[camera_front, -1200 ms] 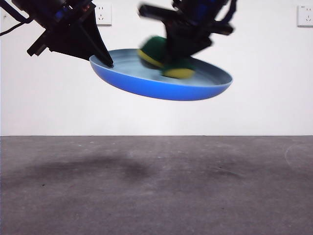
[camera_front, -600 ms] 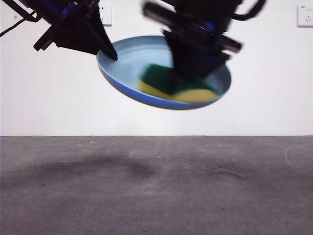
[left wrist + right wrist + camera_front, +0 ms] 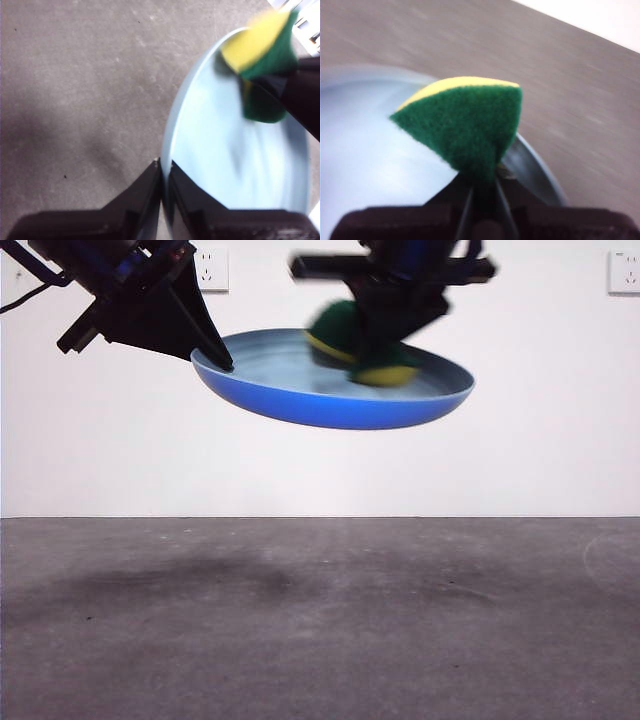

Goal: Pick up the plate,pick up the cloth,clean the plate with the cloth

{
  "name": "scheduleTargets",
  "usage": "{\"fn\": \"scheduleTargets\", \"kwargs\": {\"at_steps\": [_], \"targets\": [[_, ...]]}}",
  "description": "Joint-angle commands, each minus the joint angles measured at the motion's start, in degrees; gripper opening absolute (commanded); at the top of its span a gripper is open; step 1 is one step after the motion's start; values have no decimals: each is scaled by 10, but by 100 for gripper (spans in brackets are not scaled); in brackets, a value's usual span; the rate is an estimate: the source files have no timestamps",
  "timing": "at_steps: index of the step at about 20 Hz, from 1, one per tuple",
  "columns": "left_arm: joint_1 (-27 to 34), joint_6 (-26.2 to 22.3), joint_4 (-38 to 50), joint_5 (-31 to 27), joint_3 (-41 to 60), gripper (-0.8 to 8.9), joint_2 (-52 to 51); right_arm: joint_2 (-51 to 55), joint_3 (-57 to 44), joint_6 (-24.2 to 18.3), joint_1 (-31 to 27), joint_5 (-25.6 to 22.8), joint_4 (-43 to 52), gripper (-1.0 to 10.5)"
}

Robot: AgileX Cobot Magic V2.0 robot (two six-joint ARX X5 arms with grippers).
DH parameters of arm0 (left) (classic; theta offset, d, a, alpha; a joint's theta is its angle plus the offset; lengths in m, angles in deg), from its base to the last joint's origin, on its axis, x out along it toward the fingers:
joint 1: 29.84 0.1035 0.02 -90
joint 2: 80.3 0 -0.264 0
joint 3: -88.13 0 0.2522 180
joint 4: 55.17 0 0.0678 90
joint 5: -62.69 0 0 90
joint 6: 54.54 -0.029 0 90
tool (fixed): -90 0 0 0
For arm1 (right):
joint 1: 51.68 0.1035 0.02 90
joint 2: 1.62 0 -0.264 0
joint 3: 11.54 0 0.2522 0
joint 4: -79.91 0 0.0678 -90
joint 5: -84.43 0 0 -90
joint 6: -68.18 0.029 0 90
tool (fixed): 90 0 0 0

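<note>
The light blue plate point(image 3: 330, 395) hangs in the air, high above the table, nearly level and tipped slightly. My left gripper point(image 3: 215, 355) is shut on the plate's rim at its left end; the left wrist view shows its jaws clamped on the rim point(image 3: 165, 175). My right gripper point(image 3: 385, 335) is shut on the cloth point(image 3: 355, 340), a yellow sponge with a green scouring layer, and presses it on the plate's inner face near the far right. The cloth point(image 3: 467, 127) is pinched and folded between the jaws over the plate point(image 3: 365, 145). It also shows in the left wrist view point(image 3: 262, 45), blurred.
The grey table point(image 3: 320, 620) lies well below both grippers, with soft shadows of the arms on it. A white wall with sockets point(image 3: 212, 268) stands behind.
The plate has tipped back from a steep tilt toward the camera to nearly level. The right gripper has swept the cloth from the plate's lower middle up toward its far right part.
</note>
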Motion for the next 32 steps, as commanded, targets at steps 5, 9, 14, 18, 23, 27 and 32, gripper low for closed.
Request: {"fn": "scheduleTargets", "kwargs": {"at_steps": [5, 9, 14, 18, 23, 27, 32], "targets": [[-2, -52, 6, -23, 0, -7, -2, -3, -6, 10, 0, 212, 24, -12], [-1, -145, -22, -233, 0, -7, 7, 34, -6, 17, 0, 211, -7, -12], [43, -173, -26, -255, 0, -7, 73, 110, -6, 17, 0, 207, -93, -12], [66, -173, 0, -252, 0, -7, 159, 171, -6, 17, 0, 207, -159, -12], [72, -173, 16, -223, 0, -1, 237, 230, -6, 32, 0, 161, -202, -12], [72, -166, 36, -222, 0, 225, 245, 241, -6, 32, -3, 54, -211, -12], [68, -111, 23, -166, 0, 351, 230, 196, -6, 48, -32, 3, -210, -12]]}}
